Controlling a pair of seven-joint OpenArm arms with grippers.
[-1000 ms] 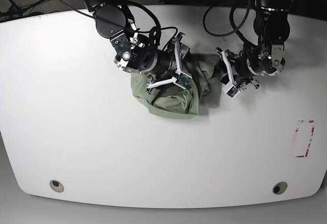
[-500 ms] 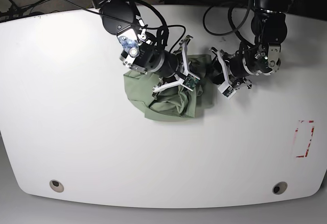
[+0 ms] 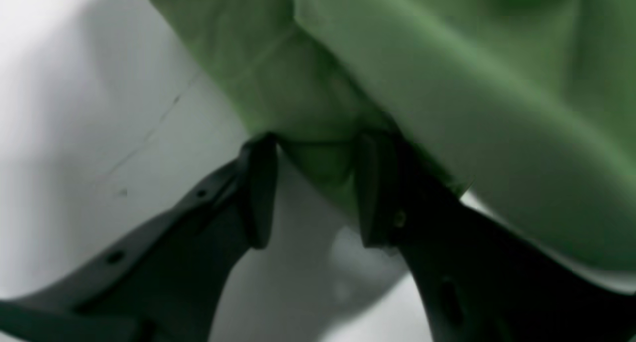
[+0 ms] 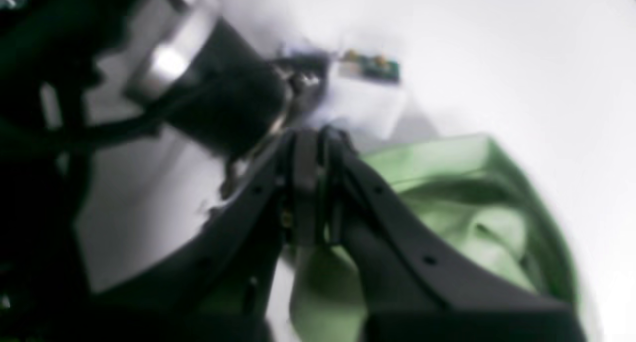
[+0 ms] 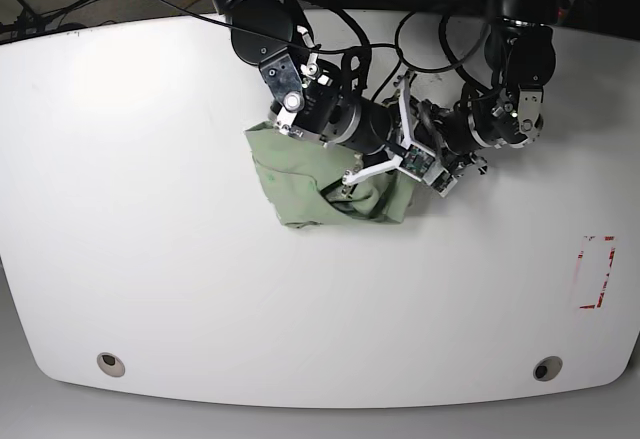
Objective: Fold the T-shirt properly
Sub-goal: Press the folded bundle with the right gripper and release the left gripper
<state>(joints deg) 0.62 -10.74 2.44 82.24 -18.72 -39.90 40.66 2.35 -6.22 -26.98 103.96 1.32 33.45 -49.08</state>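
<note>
The pale green T-shirt (image 5: 300, 184) lies bunched in a heap at the middle of the white table (image 5: 150, 259). My two grippers meet at its right edge. The left gripper (image 3: 315, 183) is part open; in the base view the left gripper (image 5: 442, 156) comes in from the right. In the blurred right wrist view the right gripper (image 4: 312, 183) has its jaws pressed together, and the T-shirt (image 4: 472, 193) runs out from between them. Its arm reaches across the heap, with the right gripper (image 5: 420, 146) close to the left one.
A red-outlined rectangle (image 5: 597, 271) is marked on the table at the right. Two round holes (image 5: 111, 364) (image 5: 546, 368) sit near the front edge. Black cables (image 5: 430, 44) loop behind the arms at the back.
The right arm swung rightward over the shirt and its jaws went from wide to shut. The shirt's right side drew in, leaving a tighter heap. The left gripper stayed part open.
</note>
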